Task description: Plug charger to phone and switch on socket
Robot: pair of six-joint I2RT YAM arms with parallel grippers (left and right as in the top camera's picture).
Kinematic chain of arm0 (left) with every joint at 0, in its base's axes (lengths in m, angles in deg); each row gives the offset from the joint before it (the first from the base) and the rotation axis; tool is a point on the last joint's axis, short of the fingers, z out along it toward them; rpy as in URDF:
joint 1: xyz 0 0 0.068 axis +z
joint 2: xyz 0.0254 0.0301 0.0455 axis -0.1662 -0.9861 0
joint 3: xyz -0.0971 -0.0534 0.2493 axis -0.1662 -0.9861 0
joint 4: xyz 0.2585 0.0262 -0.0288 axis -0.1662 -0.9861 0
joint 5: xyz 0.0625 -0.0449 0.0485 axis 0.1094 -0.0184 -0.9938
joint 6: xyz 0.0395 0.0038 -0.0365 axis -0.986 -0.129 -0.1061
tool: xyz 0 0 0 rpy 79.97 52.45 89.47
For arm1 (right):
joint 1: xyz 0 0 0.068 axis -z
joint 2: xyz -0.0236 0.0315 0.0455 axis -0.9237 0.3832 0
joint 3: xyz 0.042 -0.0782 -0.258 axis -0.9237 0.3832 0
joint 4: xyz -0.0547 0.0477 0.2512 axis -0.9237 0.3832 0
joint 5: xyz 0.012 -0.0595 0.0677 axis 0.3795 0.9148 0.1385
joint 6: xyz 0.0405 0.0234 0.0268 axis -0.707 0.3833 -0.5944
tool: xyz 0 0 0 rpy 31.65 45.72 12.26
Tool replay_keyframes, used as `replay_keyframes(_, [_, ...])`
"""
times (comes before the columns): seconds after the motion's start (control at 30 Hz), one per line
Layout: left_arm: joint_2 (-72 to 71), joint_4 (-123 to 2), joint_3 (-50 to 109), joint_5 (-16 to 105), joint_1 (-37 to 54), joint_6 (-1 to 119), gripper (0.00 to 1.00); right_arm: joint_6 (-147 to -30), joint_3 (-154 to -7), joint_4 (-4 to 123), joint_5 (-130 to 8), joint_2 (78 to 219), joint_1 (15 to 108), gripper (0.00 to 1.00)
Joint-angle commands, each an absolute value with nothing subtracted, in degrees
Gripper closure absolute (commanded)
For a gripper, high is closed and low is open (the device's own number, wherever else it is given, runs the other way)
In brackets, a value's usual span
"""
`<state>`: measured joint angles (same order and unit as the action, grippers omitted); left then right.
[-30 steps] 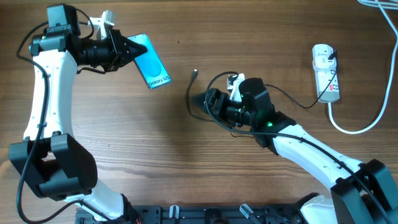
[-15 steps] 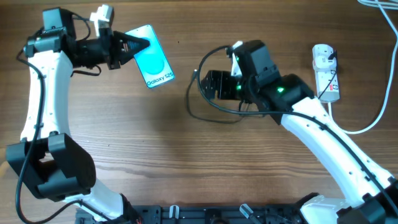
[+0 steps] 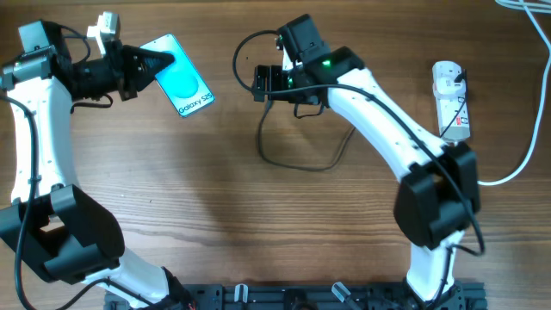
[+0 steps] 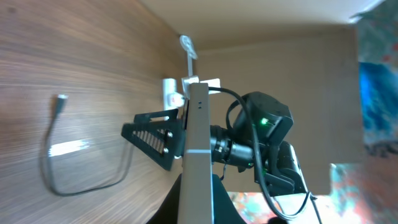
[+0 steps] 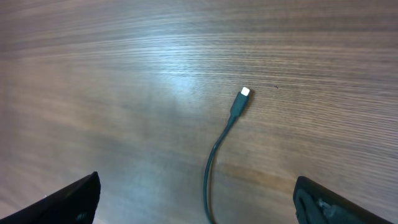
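My left gripper is shut on the phone and holds it above the table at the far left, its turquoise screen up. In the left wrist view the phone shows edge-on between the fingers. The charger, a thin black cable, lies looped on the table centre. Its plug tip lies free on the wood, below my right gripper. The right gripper is open and empty, its fingertips wide apart. The white socket lies at the far right.
The socket's white lead curves along the right edge of the table. Another white cable crosses the top right corner. The right arm stretches across the middle right of the wooden table.
My right gripper has swung toward the far side of the table, still over the cable loop, which now lies flat. My left gripper has carried the phone further left.
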<state>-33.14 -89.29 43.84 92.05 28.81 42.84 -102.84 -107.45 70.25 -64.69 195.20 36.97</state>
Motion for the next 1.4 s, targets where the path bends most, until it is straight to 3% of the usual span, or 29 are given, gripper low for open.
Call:
replay_keyframes(0.0, [-33.2, -89.3, 44.0, 87.3, 29.0, 44.4, 0.96, -107.5, -109.0, 67.4, -65.7, 200.3, 36.8, 0.19])
replay_keyframes(0.17, [-33.2, -89.6, 44.0, 84.3, 29.0, 44.4, 0.96, -107.6, -108.6, 62.3, -63.8, 205.1, 36.7, 0.54])
replay_keyframes(0.33, [-33.2, -89.6, 44.0, 82.9, 29.0, 44.4, 0.96, -110.6, -108.6, 60.3, -60.9, 208.1, 36.7, 0.72])
replay_keyframes(0.87, [-33.2, -89.7, 44.0, 79.8, 28.9, 44.6, 0.96, -115.0, -108.6, 55.0, -60.8, 215.6, 35.9, 0.78])
replay_keyframes(0.97, [-33.2, -89.8, 44.0, 78.7, 28.9, 44.6, 0.96, -114.9, -108.6, 55.3, -60.8, 215.8, 35.7, 0.95])
replay_keyframes(1.0, [-33.2, -89.8, 44.0, 78.7, 28.9, 44.6, 0.96, -114.8, -108.6, 55.5, -60.5, 215.8, 35.7, 0.95])
replay_keyframes(1.13, [-33.2, -89.8, 44.0, 78.7, 28.9, 44.9, 0.96, -111.6, -108.7, 59.0, -59.4, 215.6, 35.7, 0.95])
replay_keyframes(1.37, [-33.2, -89.3, 44.0, 78.7, 28.9, 45.5, 0.96, -102.3, -110.3, 70.2, -43.3, 210.2, 35.7, 0.96])
